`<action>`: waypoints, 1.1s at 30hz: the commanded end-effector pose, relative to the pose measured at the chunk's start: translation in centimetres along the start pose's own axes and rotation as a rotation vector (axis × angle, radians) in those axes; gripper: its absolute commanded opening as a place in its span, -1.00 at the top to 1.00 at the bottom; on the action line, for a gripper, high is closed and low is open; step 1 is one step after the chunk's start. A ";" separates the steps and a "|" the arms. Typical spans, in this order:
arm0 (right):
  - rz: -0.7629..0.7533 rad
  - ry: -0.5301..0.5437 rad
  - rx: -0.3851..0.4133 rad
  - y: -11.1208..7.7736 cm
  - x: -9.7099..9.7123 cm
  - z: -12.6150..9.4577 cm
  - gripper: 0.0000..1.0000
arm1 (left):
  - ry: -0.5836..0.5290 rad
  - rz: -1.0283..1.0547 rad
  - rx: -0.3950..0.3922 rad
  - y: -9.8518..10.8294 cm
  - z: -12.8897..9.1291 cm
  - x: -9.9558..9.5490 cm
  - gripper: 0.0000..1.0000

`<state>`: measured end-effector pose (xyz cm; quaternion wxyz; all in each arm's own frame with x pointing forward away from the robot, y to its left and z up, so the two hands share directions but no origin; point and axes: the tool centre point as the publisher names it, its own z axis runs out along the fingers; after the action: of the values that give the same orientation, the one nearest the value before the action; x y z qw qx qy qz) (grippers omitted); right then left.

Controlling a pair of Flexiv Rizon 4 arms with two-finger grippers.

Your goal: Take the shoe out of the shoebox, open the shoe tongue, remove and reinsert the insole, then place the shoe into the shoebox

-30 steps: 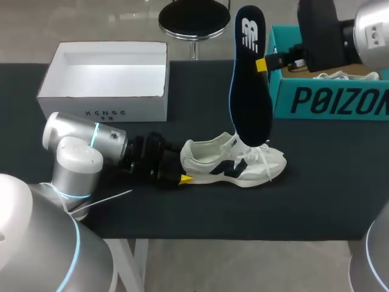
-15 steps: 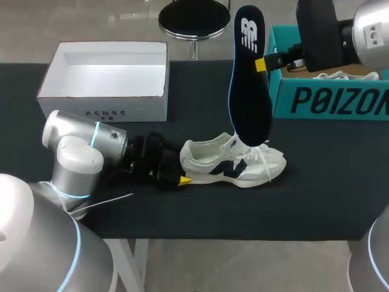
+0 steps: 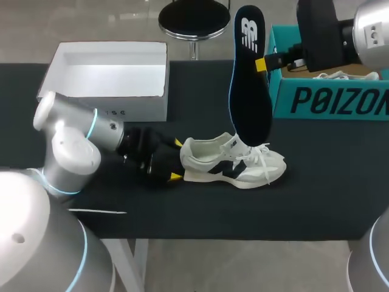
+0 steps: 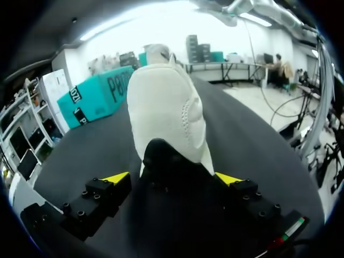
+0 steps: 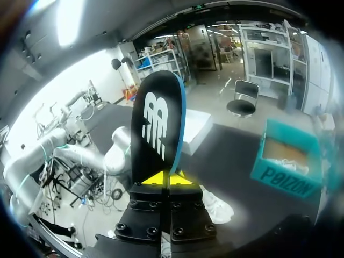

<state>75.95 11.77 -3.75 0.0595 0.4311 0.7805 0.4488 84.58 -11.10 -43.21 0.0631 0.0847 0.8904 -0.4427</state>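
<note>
The white shoe (image 3: pixel 234 163) sits on the dark table (image 3: pixel 328 182), and the left gripper (image 3: pixel 175 160) has its fingers spread wide just behind the shoe's heel, not squeezing it. The right gripper (image 3: pixel 260 64) pinches one edge of the black insole (image 3: pixel 250 91) and holds it standing up, with its low end in the air well above the shoe. The insole looks light, thin and bendy, so I think it may fold if pushed hard, and the firm heel looks like the best place to hold the shoe so it does not slide.
</note>
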 end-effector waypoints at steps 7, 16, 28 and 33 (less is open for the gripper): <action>0.002 -0.004 0.001 0.1 0.1 0.4 1.00 | 0.101 0.162 -0.184 -1.3 -4.5 -3.4 -1.00; 0.002 -0.004 0.001 0.1 0.1 0.4 1.00 | 0.178 0.238 -0.237 -3.9 -4.5 -4.5 -1.00; 0.002 -0.004 0.001 0.1 0.1 0.4 1.00 | 0.115 0.251 -0.339 -9.3 -4.4 -5.9 -1.00; 0.002 -0.004 0.001 0.1 0.1 0.4 1.00 | 0.138 0.203 -0.340 -10.8 -4.2 -5.7 -1.00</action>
<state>75.96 11.75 -3.77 0.0593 0.4310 0.7804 0.4491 87.81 -14.29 -31.88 0.0596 0.1968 0.9305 -0.3032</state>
